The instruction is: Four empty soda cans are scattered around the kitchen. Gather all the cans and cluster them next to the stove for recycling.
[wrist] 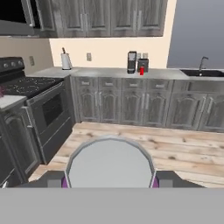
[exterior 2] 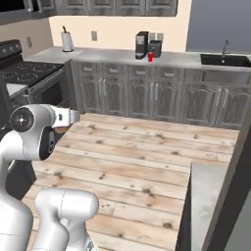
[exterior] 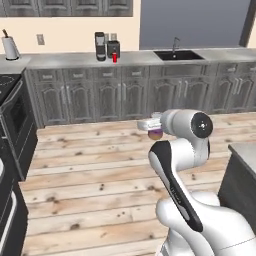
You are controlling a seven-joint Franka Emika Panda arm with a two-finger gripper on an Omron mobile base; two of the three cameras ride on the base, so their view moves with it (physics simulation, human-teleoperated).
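Pale plank floor (exterior: 90,170), marble counter (exterior: 75,59), grey cabinets. 1 red can (exterior: 115,58) by coffee maker (exterior: 100,46); 1 purple can (wrist: 109,162) clamped in gripper (wrist: 109,180) jaws; stove (wrist: 30,85) at left.

We see the gripper (wrist: 109,183) closed on a purple soda can (wrist: 109,164), silvery top facing us. Beyond it, the stove (wrist: 33,85) stands left; a red can (wrist: 141,71) sits on the bench (wrist: 109,73), right of the stove.

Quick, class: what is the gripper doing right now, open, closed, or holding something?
Gripper: jaws closed on a purple soda can, carried above the floor.
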